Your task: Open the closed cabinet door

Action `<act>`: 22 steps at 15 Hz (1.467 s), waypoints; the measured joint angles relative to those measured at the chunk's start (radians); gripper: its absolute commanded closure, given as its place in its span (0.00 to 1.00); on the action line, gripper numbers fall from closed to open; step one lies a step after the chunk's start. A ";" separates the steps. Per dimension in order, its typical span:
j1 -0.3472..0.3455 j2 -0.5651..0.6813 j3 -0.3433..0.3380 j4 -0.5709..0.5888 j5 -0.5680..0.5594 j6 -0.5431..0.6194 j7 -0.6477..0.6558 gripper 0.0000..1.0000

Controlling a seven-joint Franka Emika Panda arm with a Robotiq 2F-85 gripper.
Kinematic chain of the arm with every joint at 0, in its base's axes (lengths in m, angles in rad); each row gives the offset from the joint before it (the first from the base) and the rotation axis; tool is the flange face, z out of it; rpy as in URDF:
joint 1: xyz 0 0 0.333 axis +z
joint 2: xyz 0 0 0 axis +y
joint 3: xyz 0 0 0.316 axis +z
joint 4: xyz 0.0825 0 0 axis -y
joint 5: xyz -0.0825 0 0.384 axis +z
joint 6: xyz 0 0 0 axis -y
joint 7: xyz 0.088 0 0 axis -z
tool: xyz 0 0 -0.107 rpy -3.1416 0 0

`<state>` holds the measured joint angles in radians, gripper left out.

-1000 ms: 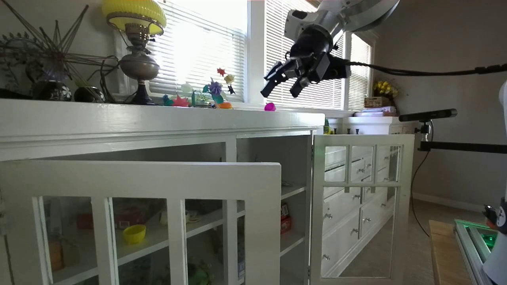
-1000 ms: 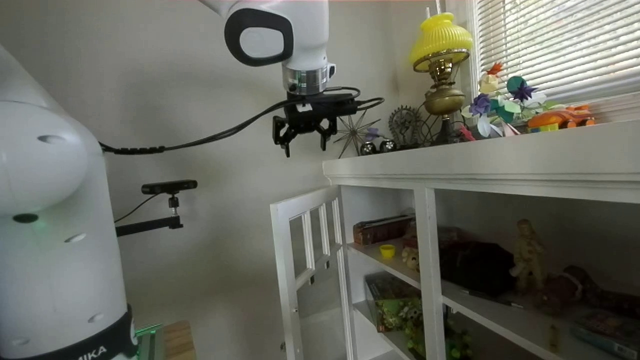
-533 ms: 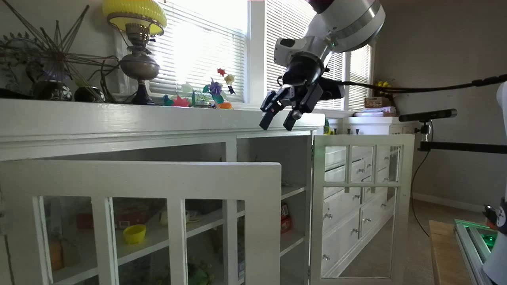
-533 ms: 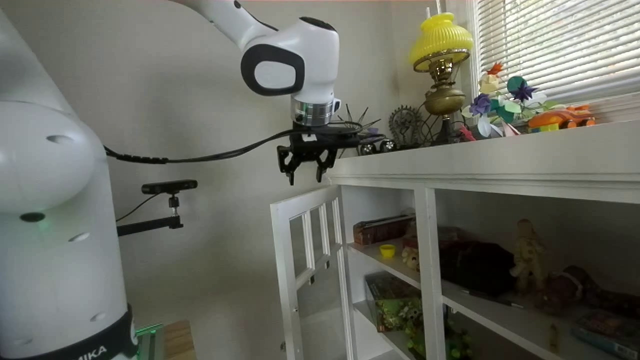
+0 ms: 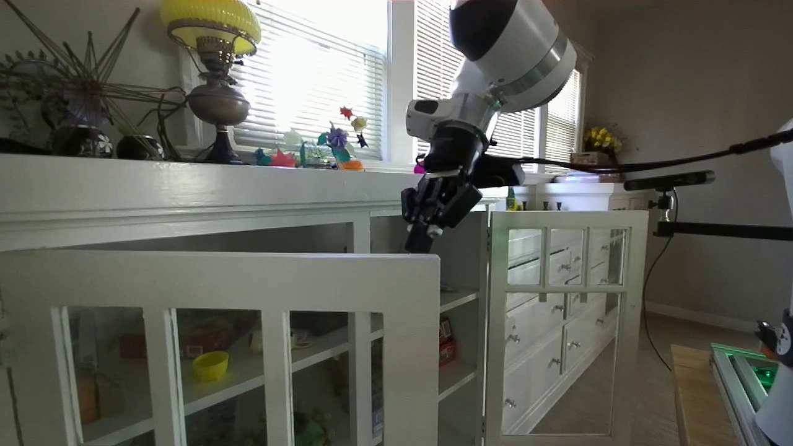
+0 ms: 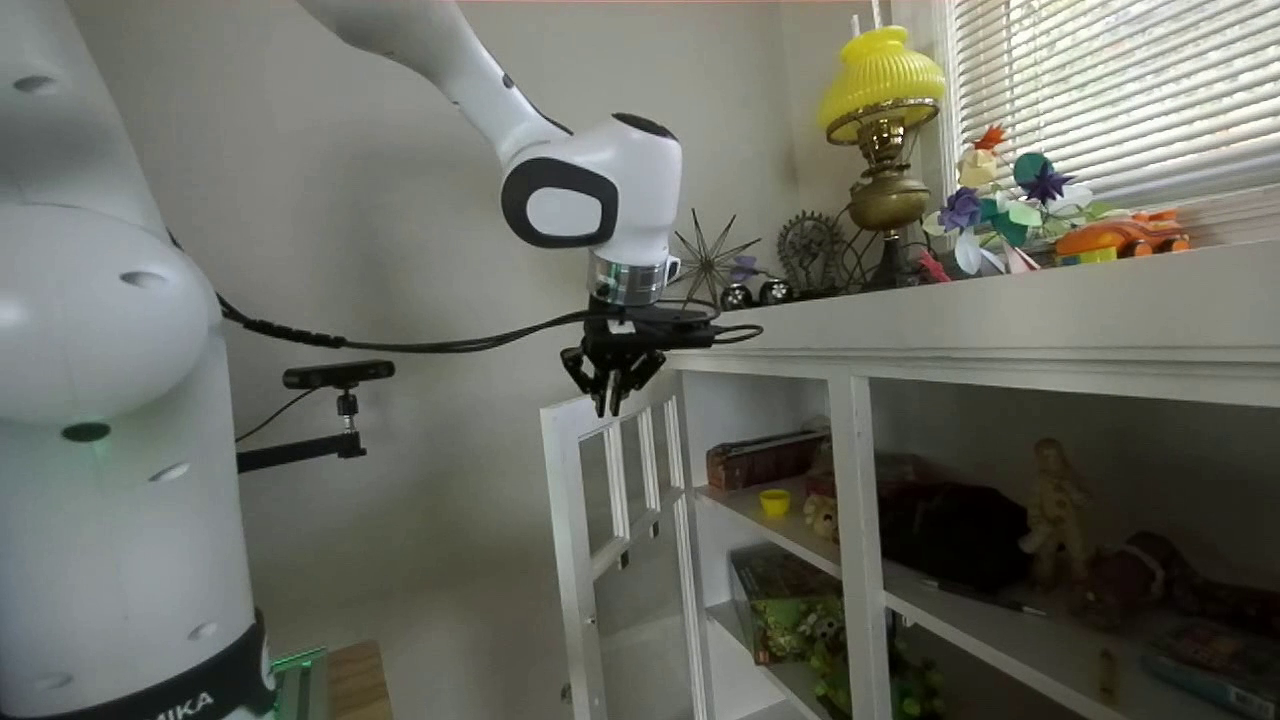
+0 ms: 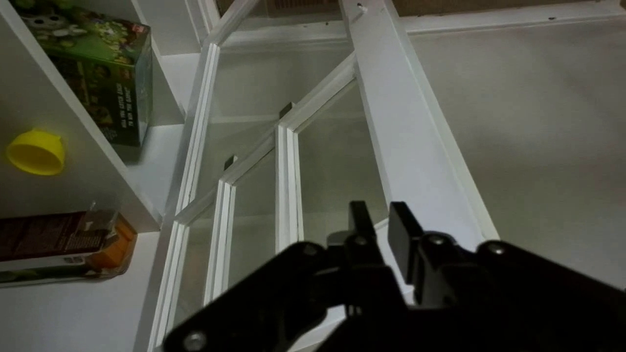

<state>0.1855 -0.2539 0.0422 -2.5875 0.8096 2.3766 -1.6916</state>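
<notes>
Door of white-painted wooden frame and clear glass panes [image 5: 274,350], standing partway open, lies just below and beside the black jointed fingers [image 7: 361,222], its straight top rail [image 5: 217,282] running from the hinged end at the white shelved cabinet [image 6: 960,325] out to a free end near their tips. In both exterior views the fingers point downward, apparently on the door's cabinet-facing side, so that an outward push there would probably open it further. They stand nearly together with a narrow gap, holding nothing; contact with the door cannot be told.
</notes>
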 measured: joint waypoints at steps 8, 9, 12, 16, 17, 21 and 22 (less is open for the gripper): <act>0.029 0.103 0.029 0.084 0.090 -0.001 -0.019 1.00; 0.029 0.115 0.034 0.093 0.103 -0.008 -0.025 1.00; 0.029 0.146 0.046 0.119 0.137 -0.037 -0.040 1.00; 0.029 0.174 0.061 0.144 0.155 -0.072 -0.044 1.00; 0.029 0.177 0.065 0.147 0.158 -0.082 -0.044 1.00; 0.029 0.189 0.081 0.159 0.166 -0.121 -0.044 1.00; 0.029 0.191 0.086 0.160 0.167 -0.127 -0.044 1.00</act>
<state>0.2142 -0.0631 0.1285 -2.4273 0.9768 2.2495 -1.7360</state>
